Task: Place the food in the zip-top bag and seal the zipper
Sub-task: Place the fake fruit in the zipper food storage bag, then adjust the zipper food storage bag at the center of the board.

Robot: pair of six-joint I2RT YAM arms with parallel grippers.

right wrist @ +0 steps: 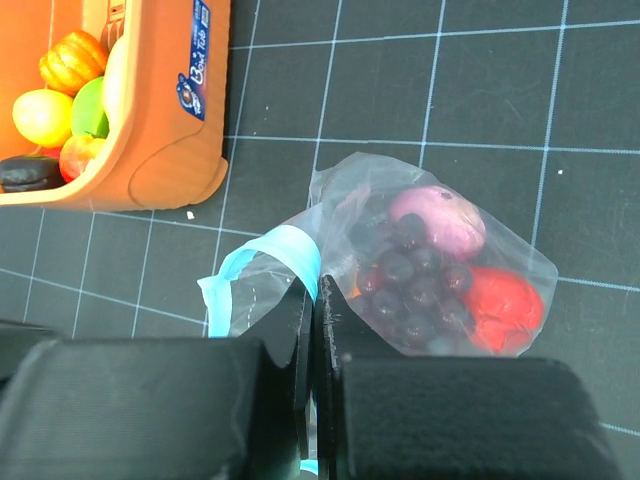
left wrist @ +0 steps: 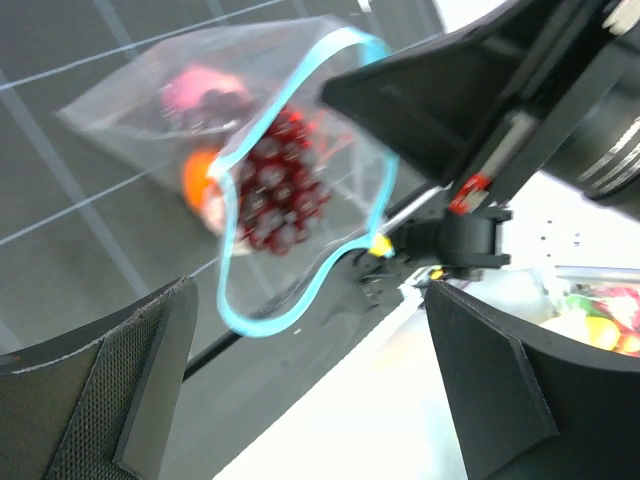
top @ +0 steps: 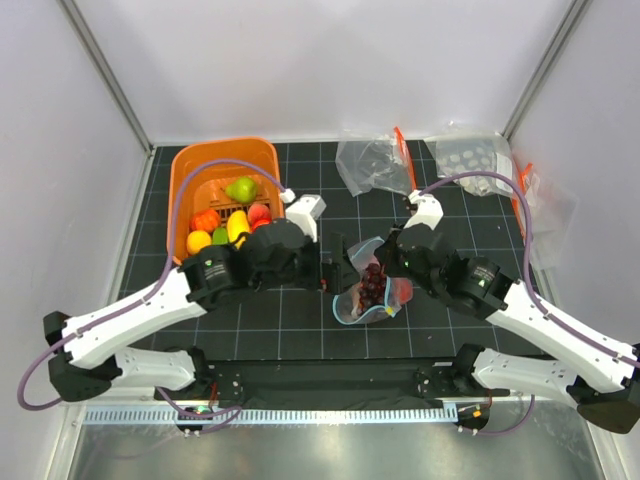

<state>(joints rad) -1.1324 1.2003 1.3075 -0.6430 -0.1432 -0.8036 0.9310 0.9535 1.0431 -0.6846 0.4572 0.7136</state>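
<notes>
Where right hand (right wrist: pixel 315 310) pinches — zipper (right wrist: pixel 290 245) hidden.

I count one orange plastic basket (top: pixel 225 150), one clear teal-strip plastic bag (right wrist: pixel 350 195) containing three glossy toy foods (right wrist: pixel 410 285), and two clear plastic bags with orange-red strips (top: pixel 370 165).

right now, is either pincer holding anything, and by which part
The right pincer is shut on the zip-top bag, pinching its mouth edge at the zipper. The left pincer is open, holding nothing.

Blue sticker (right wrist: pixel 194 55) on orange basket (right wrist: pixel 170 150) wall, white script lettering, too small to read
</notes>
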